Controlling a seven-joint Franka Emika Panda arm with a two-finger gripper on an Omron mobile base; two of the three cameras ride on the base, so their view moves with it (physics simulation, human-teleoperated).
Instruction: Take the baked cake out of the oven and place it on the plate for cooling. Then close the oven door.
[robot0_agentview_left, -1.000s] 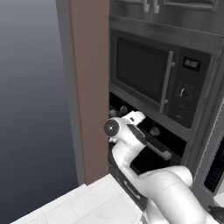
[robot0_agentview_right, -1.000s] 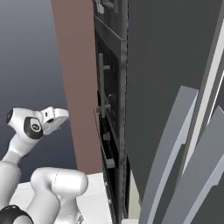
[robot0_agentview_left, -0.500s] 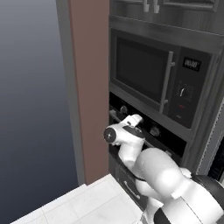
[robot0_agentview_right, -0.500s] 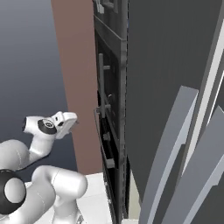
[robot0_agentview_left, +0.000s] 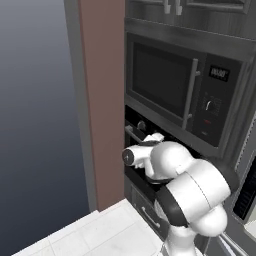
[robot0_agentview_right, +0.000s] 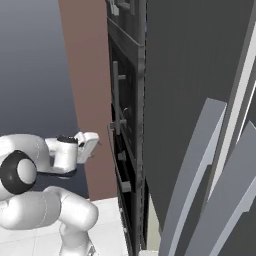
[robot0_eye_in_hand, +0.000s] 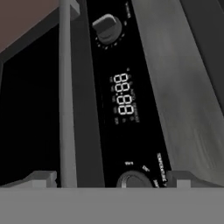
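Gripper (robot0_eye_in_hand: 112, 181) near oven (robot0_eye_in_hand: 120, 100) control panel (display, knobs); fingers apart, empty; door handle (robot0_eye_in_hand: 65, 96) at left.

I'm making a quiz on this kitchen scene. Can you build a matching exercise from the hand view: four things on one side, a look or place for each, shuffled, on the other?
Things:
1. oven door handle
2. digital display
3. knob
4. brown panel

Descriptions:
A. pale digits on a black strip
B. fills the picture's top left corner
C. long grey bar running up the picture
D. round and dark, near the top, above the digits

Pairs: 1-C, 2-A, 3-D, 4-B
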